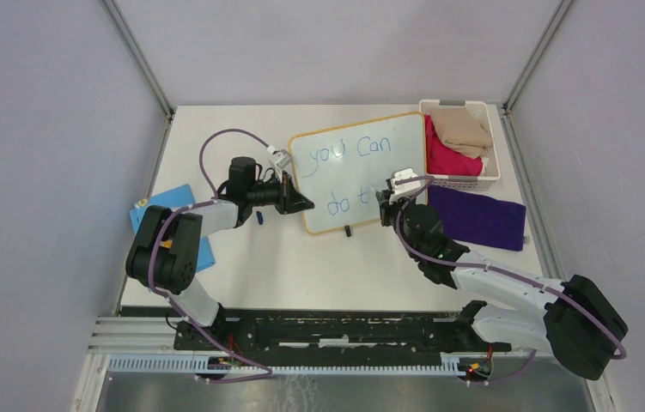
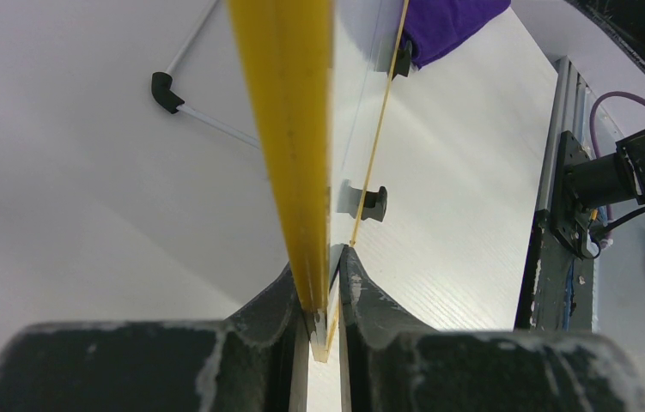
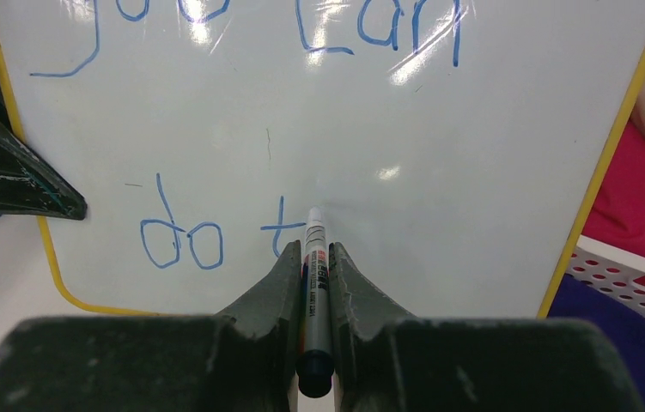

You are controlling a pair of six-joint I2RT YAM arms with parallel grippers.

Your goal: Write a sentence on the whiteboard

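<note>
Your right gripper (image 3: 313, 251) is pinching the marker (image 3: 316, 279) between its fingers, cap end back toward the wrist and white tip pointing at the whiteboard (image 3: 404, 129). Held along the line of the fingers like this, the pen likely follows your wrist directly. The tip sits just right of the "t"; whether it actually touches the surface, you cannot tell from here.

The sentence (image 3: 207, 240) so far reads "you Can" on the top line and "do t" below it, in thin blue strokes. Judging by that, you are partway into the last word, with the rest of it to go. The space to the right of the "t" is bare, so there seems to be room.

Your left gripper (image 2: 323, 268) is pressed together on the board's yellow frame at its lower left edge. That grip probably steadies the board, which stands on small black feet (image 2: 374, 202), against the push of the pen.

The board stands toward the far side of the tabletop (image 1: 301, 275), a little right of centre. A basket (image 1: 460, 178) of cloths is just beside it at the far right corner, a purple cloth (image 1: 477, 219) lies near the right edge, and a blue cloth (image 1: 164, 202) at the left edge.
</note>
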